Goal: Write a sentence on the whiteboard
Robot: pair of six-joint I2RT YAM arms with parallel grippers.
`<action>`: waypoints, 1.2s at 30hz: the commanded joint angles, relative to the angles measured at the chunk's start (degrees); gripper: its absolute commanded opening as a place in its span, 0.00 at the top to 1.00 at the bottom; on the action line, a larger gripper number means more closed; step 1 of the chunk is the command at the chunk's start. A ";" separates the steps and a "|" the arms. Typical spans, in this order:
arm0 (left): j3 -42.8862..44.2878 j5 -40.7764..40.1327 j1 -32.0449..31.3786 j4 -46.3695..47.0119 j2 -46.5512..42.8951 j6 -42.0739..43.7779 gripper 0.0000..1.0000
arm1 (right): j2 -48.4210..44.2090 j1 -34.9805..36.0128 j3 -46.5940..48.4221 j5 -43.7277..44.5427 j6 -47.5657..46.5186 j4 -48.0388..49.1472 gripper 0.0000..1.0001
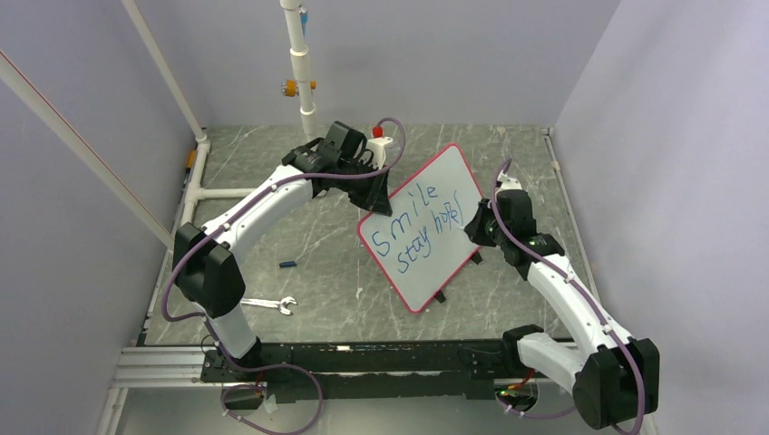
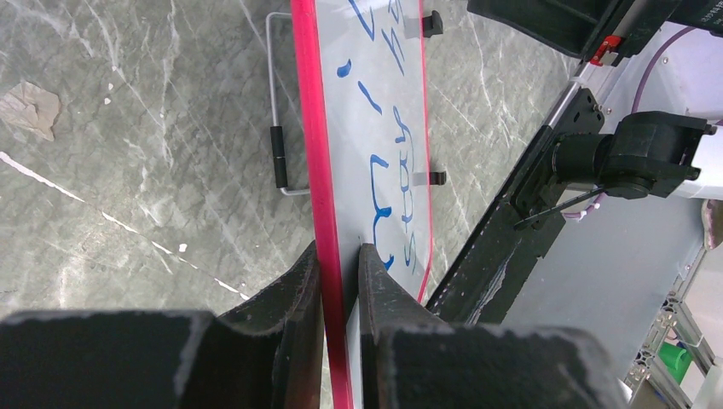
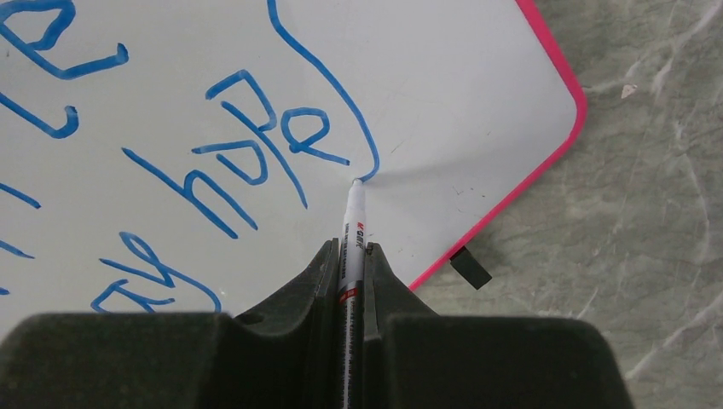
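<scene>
The whiteboard [image 1: 426, 272], white with a thin red rim, is propped up at a slant mid-table. My left gripper [image 1: 376, 204] is shut on its upper-left edge; in the left wrist view the jaws [image 2: 339, 251] pinch the red rim [image 2: 307, 128]. The sentence [image 1: 417, 227] in blue reads "Smile" over "stay hope" plus a long curved stroke [image 3: 332, 85]. My right gripper [image 3: 354, 247] is shut on a white marker [image 3: 354, 221]. The marker tip touches the board at the end of that stroke, near the board's right corner [image 3: 563, 94].
A silver wrench [image 1: 269, 304] and a small dark cap [image 1: 287, 265] lie on the grey marble table at the left. A white pipe post [image 1: 299, 63] rises at the back. The board's wire stand [image 2: 273, 128] and black feet [image 3: 471, 267] rest on the table.
</scene>
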 commanded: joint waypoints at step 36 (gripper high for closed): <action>-0.14 -0.20 -1.28 0.38 -2.33 4.03 1.00 | 5.43 -0.07 10.32 1.58 -0.80 3.09 1.00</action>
